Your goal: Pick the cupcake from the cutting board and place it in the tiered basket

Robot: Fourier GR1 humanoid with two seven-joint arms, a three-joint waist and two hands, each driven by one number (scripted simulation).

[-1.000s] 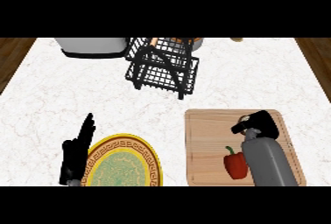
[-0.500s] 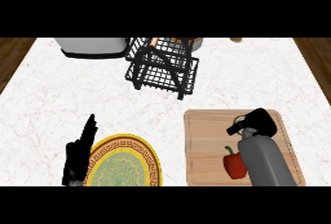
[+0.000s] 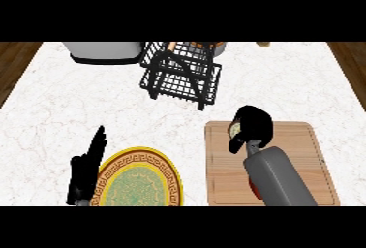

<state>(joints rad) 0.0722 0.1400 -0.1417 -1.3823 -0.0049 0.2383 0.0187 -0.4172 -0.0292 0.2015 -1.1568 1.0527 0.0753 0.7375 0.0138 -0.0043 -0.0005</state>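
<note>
The right hand (image 3: 251, 127) is up at the far end of the board (image 3: 307, 160) with its fingers curled round the cupcake (image 3: 235, 129), which just peeks out on the hand's left side. The basket (image 3: 180, 75) sits further back on the worktop (image 3: 286, 82), apart from the hand. The left hand (image 3: 85, 167) rests open beside the plate (image 3: 139, 181), fingers straight.

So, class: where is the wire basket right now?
In the head view the basket stands at the counter's far edge, near the middle, just right of a grey appliance and beyond the cutting board.
</note>
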